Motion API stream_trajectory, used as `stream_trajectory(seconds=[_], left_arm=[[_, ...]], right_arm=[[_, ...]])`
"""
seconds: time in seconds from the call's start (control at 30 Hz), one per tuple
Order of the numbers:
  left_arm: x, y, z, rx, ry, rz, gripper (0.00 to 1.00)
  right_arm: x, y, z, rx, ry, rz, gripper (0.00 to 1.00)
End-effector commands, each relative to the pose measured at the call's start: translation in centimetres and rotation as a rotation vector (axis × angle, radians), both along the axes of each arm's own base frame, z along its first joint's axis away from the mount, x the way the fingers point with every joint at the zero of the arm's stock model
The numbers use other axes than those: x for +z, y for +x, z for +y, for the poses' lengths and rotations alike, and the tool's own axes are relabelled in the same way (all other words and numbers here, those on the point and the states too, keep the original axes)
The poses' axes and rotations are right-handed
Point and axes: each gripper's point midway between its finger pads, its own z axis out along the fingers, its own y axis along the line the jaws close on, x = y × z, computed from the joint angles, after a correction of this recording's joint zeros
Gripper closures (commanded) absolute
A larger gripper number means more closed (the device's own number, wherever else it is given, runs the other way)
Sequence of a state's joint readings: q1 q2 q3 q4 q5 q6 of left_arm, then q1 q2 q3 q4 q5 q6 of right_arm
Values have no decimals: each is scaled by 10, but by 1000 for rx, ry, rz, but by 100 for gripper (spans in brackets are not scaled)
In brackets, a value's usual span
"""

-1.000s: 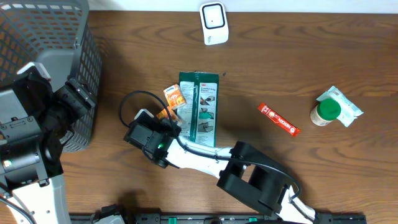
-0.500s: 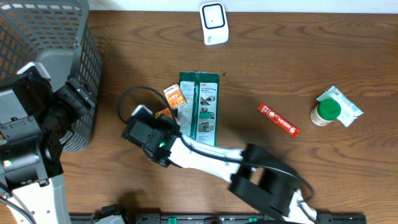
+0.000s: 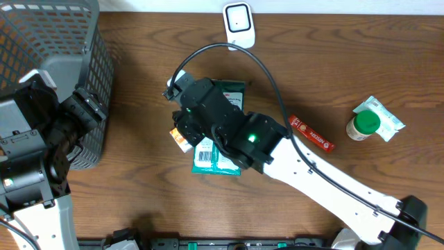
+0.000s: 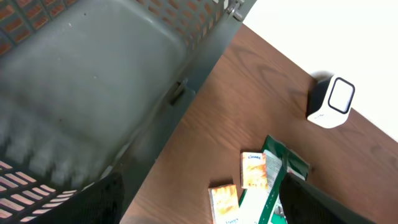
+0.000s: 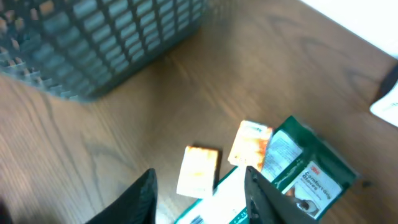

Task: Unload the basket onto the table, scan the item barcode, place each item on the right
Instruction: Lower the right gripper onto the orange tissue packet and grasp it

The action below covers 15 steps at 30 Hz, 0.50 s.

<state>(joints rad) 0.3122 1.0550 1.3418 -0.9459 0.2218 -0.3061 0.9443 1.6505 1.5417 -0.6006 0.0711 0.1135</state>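
Right tool (image 5: 199, 172): I read it as released. In its own wrist view the two dark fingers (image 5: 142, 198) stand apart, and through the gap I see only the desk and packets well below. The picture is blurred.
Left tool (image 4: 200, 180): released, with its fingers spread wide at the bottom corners of its view and nothing between them.
Right arm (image 3: 326, 180): from overhead I see it reach from the near right corner to the middle of the desk, its black wrist over the green package.
Left arm (image 3: 41, 139): at the left end, just beside the basket.
Flat green package (image 3: 225, 165): lies at the middle of the brown wooden desk (image 3: 139, 76), largely covered by the wrist from overhead. A white barcode label (image 3: 205, 156) faces up at its near end.
Small orange packet (image 3: 180, 139): on the desk just left of the package's near end.
Second orange packet (image 5: 250, 144): beside the first, against the package's left edge. I find it only in the wrist views.
White box-shaped scanner (image 3: 238, 26): stands at the far edge of the desk, apart from the package and beyond its far end.
Grey mesh basket (image 3: 69, 42): fills the far left corner.
Red stick packet (image 3: 311, 133): lies slantwise on the desk to the right of the right arm.
Green-lidded bottle (image 3: 364, 126): near the right end, touching a white-and-green pouch (image 3: 390, 119).
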Motion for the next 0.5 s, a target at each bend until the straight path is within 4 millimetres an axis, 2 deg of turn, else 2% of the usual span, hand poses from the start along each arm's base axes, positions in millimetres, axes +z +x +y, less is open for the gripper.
stream_trajectory(seconds=[0.0,0.13,0.23,0.33,0.47], left_arm=[[7,0,3,-4,26,-11,20],[7,0,3,-4,26,-11,20],[7,0,3,-4,26,-11,20],[7,0,3,-4,26,-11,20],[7,0,3,-4,26,-11,20]], right_arm=[[-50,-10,18,54,-71,97,55],[-103,-12,33,42,-188,99,54],[-144,-2,32,-24,-319,40,53],[-175,1,31,-46,-414,-1,52],[-206,-1,35,-37,-494,-45,51]])
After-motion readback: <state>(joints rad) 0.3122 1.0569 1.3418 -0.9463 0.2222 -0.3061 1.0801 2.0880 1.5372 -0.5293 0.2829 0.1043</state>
